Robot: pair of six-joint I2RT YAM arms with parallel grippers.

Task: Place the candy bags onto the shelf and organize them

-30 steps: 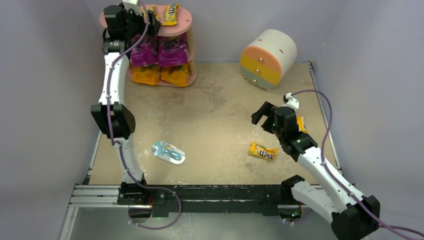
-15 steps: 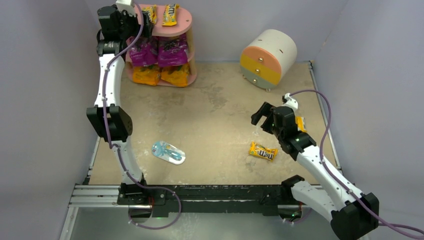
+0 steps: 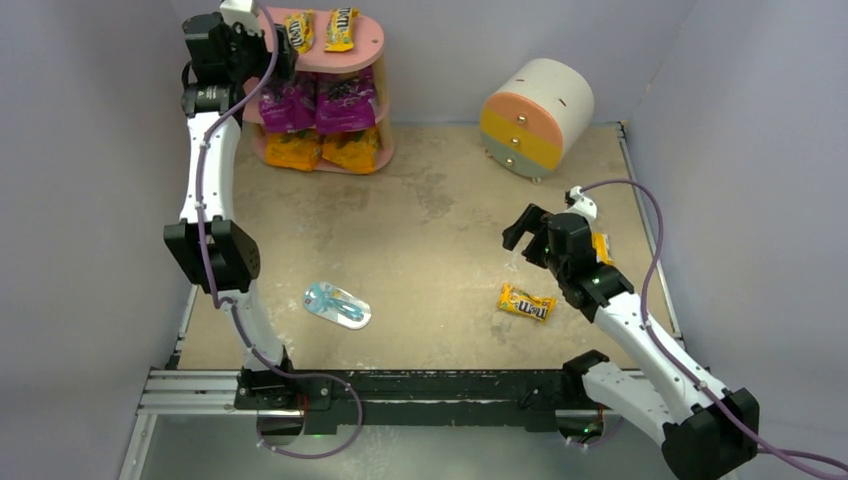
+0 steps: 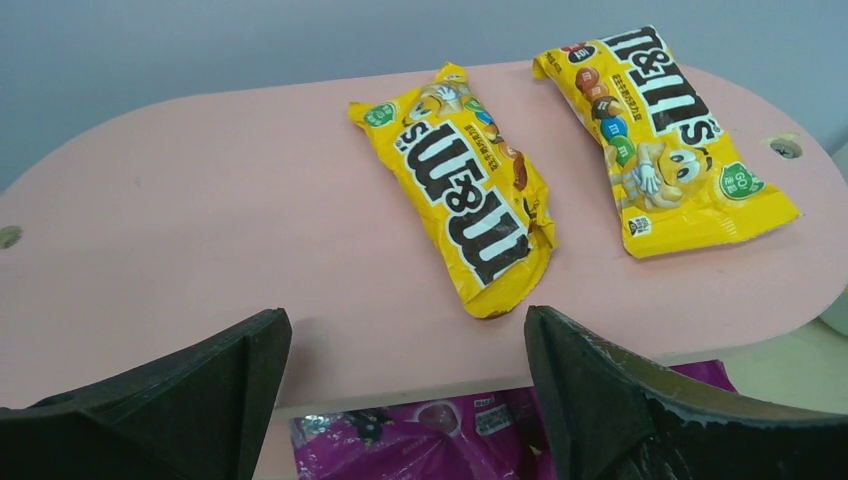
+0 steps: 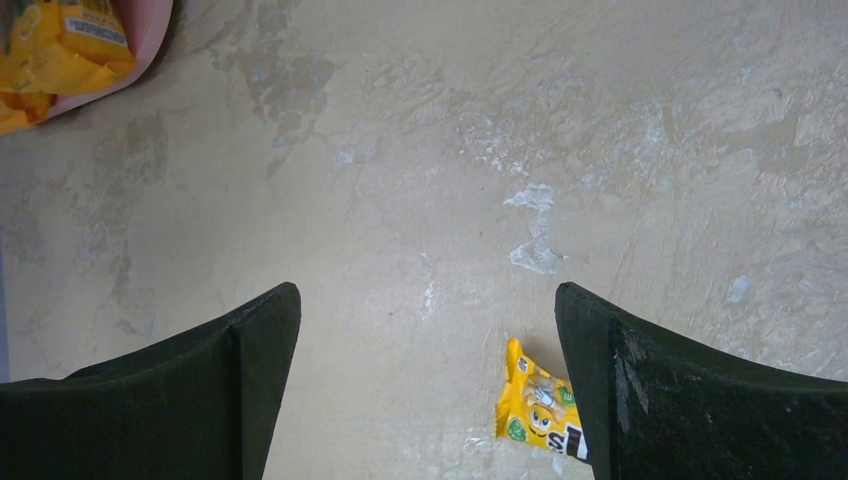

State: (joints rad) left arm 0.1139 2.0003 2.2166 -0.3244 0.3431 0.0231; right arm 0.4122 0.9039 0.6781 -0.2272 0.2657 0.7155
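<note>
L gripper (image 4: 403,320) backed off shelf (image 4: 200,230) top, wide & empty; scuffed beige table (image 3: 420,200), grey walls (image 3: 760,120).

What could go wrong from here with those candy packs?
The open left gripper sits at the top of the shelf, where one M&M's pack ends near the front edge; a bump could knock it off. The loose M&M's pack on the table lies off-centre below the open right gripper, so a straight drop might catch only a corner. Another pack, half hidden behind that arm, could get swept.
</note>
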